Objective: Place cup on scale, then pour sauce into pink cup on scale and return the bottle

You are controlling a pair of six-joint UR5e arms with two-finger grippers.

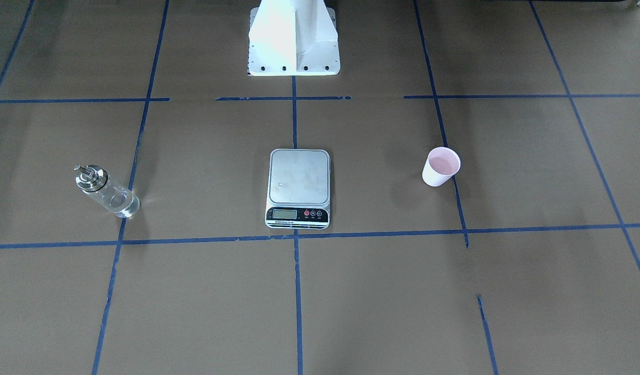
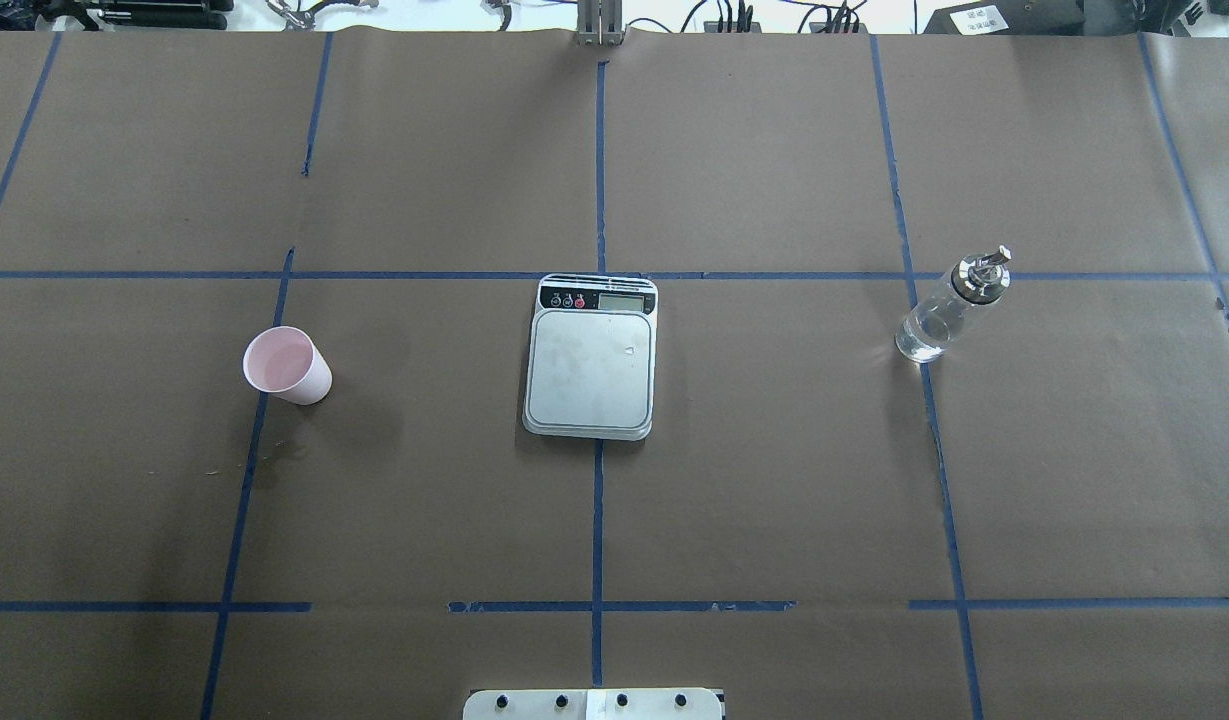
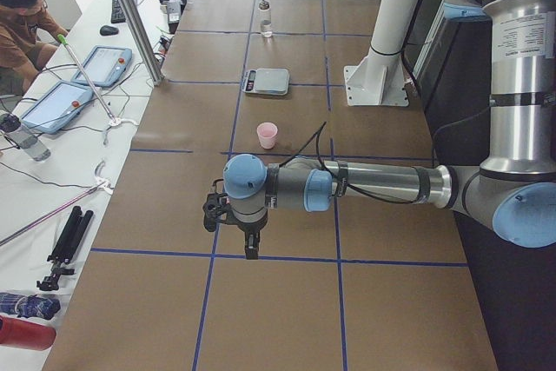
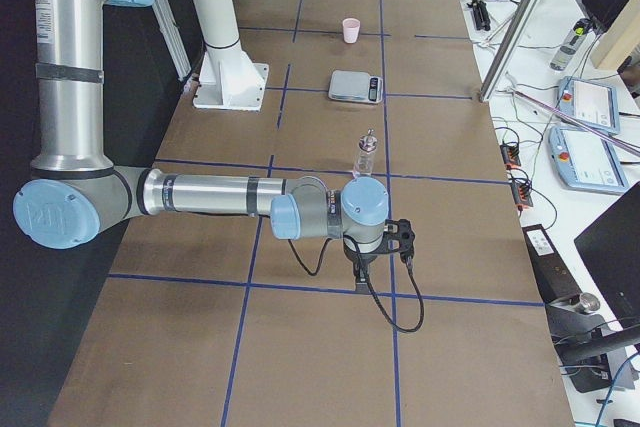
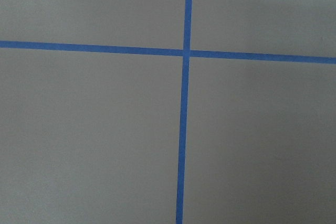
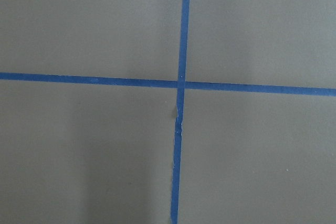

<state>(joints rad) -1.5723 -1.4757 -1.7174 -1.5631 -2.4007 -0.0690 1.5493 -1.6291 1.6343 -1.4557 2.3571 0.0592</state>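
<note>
We see the cup [image 2: 286, 365] upright on the counter [image 2: 774, 480], well apart from the scale [image 2: 592, 360] on the robot's left. The bottle [image 2: 949, 310] stands well off to the right. The left claw [image 3: 252, 252] and right claw [image 4: 360, 280] hang above the counter's ends, and we cannot tell whether either is apart or together.

The counter [image 2: 774, 480] is a wide flat top covered in brown paper and marked into squares by blue tape lines [image 2: 598, 520]. A flat rectangular silver-grey steel kitchen scale [image 2: 591, 360] lies at its middle, astride the centre line, with its black display strip turned away from the white metal robot base plate [image 1: 292, 39]. Well apart from the scale, on the robot's left, a small pale pink tapered cup [image 2: 286, 366] stands upright. Well apart on the other side stands a small clear glass bottle [image 2: 949, 308] with a silver spout.
</note>
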